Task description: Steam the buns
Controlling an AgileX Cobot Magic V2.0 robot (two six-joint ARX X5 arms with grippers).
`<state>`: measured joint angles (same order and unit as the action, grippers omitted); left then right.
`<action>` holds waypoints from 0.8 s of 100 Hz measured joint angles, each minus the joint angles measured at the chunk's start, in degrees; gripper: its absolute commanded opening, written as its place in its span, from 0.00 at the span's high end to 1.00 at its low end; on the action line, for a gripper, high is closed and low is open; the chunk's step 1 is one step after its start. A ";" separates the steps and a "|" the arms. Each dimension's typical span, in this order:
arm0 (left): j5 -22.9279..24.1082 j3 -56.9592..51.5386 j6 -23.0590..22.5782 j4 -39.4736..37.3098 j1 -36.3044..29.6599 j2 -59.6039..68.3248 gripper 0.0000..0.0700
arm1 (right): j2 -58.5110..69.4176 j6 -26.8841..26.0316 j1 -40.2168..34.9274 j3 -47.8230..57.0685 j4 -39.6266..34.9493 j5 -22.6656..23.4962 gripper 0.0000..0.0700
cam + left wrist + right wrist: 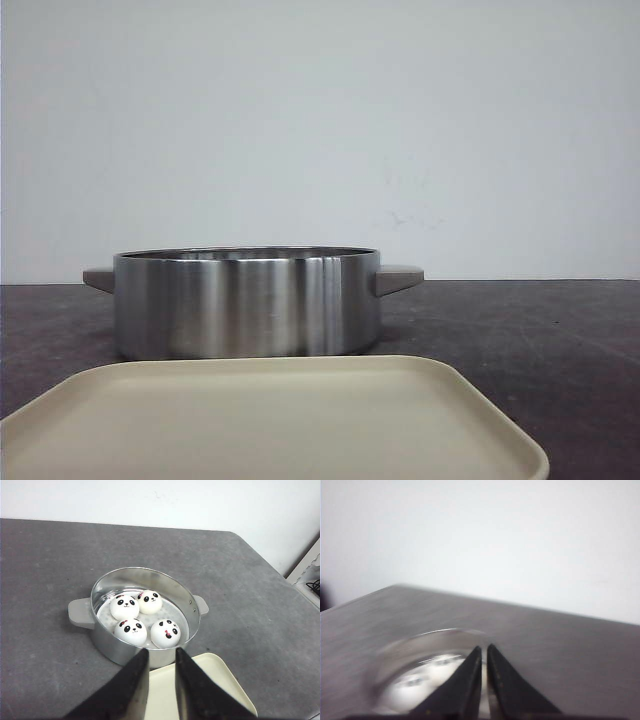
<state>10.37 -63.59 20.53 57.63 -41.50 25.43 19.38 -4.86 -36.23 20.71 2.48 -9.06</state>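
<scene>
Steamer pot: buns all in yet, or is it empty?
Full: the left wrist view shows four buns inside the steamer pot; none lie on the tray.

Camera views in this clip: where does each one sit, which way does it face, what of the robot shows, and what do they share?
Front view: low at table height, facing forward at the round stainless-steel pot behind a beige rounded plastic tray; no robot parts.
Left wrist view: high, looking down into the pot at four white panda-faced buns; left pincer slightly open.
Right wrist view: blurred, low over the dark table; right pincer nearly closed.
Shared: all three show the pot.
</scene>
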 measured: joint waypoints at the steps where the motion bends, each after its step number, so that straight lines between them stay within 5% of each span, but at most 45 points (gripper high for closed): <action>1: 0.00 0.00 0.00 -0.02 0.00 0.00 0.92 | -0.96 0.04 0.83 -0.87 0.20 0.02 0.98; 34: 0.00 0.00 0.00 0.00 0.00 0.00 0.92 | -17.97 -0.57 22.99 -19.80 0.02 4.15 0.98; 48: 0.00 0.00 0.00 -0.02 0.00 0.00 0.92 | -18.86 -1.40 30.05 -19.91 -7.19 7.67 0.98; 80: 0.00 0.00 0.00 0.00 0.00 0.00 0.92 | -19.08 -1.57 31.78 -19.80 -12.52 9.18 0.98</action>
<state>10.37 -63.59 20.53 57.63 -41.50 25.43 0.30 -6.44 -4.45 0.91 -10.04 0.12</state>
